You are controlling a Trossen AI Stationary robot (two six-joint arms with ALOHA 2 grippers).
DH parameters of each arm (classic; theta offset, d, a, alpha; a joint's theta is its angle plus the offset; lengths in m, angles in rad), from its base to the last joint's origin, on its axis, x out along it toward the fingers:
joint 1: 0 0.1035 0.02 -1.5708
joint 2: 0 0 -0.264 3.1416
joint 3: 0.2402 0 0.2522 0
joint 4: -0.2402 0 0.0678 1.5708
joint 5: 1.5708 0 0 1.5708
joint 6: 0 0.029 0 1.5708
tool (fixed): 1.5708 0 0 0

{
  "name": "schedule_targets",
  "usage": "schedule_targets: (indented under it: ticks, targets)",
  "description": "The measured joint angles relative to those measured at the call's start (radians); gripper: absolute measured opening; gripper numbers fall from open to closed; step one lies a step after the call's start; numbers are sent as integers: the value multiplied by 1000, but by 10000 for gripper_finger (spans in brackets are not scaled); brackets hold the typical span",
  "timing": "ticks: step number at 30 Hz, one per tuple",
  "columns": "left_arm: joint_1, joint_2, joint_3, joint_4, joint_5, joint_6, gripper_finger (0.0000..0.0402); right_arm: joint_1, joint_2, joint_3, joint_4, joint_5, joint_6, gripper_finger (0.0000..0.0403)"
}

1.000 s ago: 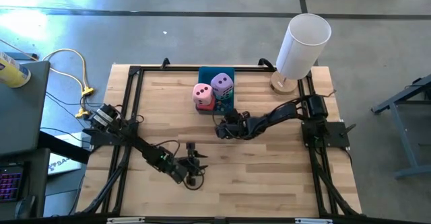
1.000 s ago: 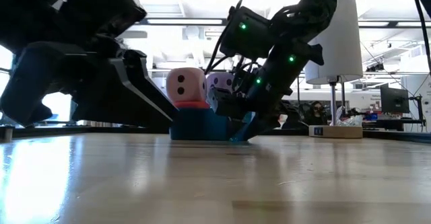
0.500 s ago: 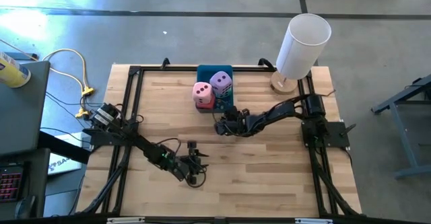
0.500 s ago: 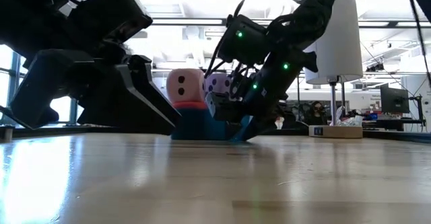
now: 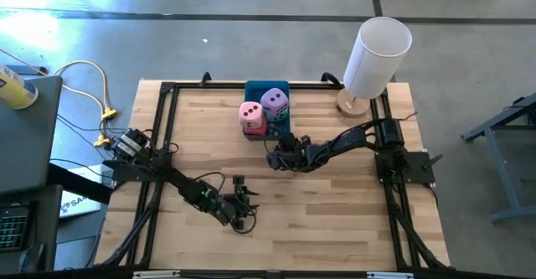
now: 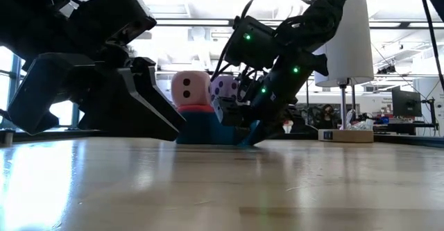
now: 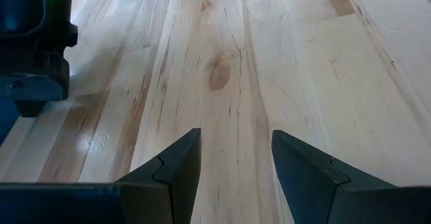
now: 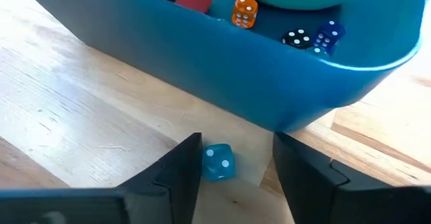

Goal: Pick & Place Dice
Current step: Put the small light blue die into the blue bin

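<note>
A blue tray (image 5: 266, 87) sits at the table's far middle. In it a pink die (image 5: 250, 113) rests on a red die (image 5: 256, 129), and a purple die (image 5: 275, 101) on a teal die (image 5: 281, 120). My right gripper (image 8: 236, 163) is open, low at the tray's near wall (image 8: 256, 83). A small light-blue die (image 8: 218, 162) lies on the table between its fingers. My left gripper (image 7: 236, 157) is open over bare wood near the table's front middle (image 5: 244, 205). My right gripper comes slanting down at the small light-blue die, which rests on the table close beside one finger (image 8: 176, 167). Whether that finger touches the die I cannot tell. The other finger (image 8: 300, 173) stands clear of it.
Small orange (image 8: 244, 12), black (image 8: 295, 39) and dark-blue (image 8: 328, 34) dice lie inside the tray beside the big ones. A white lamp (image 5: 377, 49) stands at the far right corner. Black rails (image 5: 159, 145) run along the table's edges. Open wood lies in the near half.
</note>
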Motion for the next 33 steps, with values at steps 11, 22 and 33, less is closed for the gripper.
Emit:
schedule_targets:
  ticks: [11, 22, 33]
  targets:
    - [0, 0, 0, 0, 0, -2, 175, 7, 2, -1, 1, -15, -11, 54]
    - [0, 0, 0, -8, 18, -21, 175, 45, -98, -7, -32, -147, -105, 39]
    - [19, 0, 0, -32, 27, -28, 175, 26, -304, -3, -10, -40, -298, 39]
